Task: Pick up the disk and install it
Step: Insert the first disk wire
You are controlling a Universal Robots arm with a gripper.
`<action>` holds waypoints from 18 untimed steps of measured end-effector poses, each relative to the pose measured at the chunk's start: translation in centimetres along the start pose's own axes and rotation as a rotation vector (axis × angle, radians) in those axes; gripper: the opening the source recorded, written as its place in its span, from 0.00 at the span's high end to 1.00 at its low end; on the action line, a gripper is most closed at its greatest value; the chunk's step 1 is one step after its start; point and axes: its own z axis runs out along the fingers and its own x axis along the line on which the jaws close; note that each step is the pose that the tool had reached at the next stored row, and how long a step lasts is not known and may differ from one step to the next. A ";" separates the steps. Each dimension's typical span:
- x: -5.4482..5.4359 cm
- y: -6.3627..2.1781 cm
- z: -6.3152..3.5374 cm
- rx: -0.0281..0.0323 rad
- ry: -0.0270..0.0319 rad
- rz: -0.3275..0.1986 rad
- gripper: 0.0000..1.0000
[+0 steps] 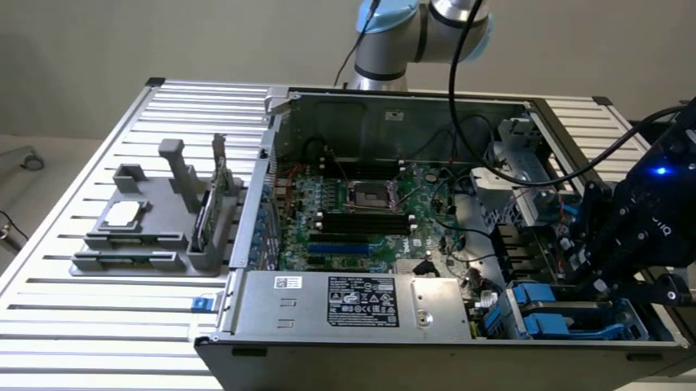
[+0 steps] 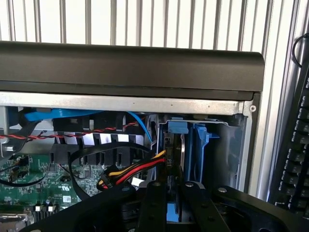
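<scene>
The disk [image 2: 175, 145] stands on edge in the drive bay at the computer case's front corner, its blue plastic carrier [image 2: 200, 145] around it. My gripper [image 2: 173, 186] sits right over it, a black finger [image 2: 154, 193] on each side of the disk's edge and blue plastic in the narrow gap between them. In the exterior view my gripper [image 1: 609, 277] hangs low over the blue carriers [image 1: 544, 314] at the case's near corner, on the exterior view's right.
The open case holds a motherboard [image 1: 359, 212] and a grey power-supply box [image 1: 359, 301]. Red, yellow and black cables [image 2: 135, 166] run next to the bay. A grey fixture with parts [image 1: 152, 220] stands on the slatted table [image 1: 109, 326]. A keyboard [image 2: 294, 154] lies beside the case.
</scene>
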 end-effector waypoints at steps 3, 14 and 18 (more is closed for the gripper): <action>0.0 -0.01 -0.01 0.0006 0.0000 0.000 0.83; 0.0 0.00 -0.03 0.0032 0.0001 0.003 0.83; 0.0 0.00 -0.03 0.0033 0.0010 0.005 0.83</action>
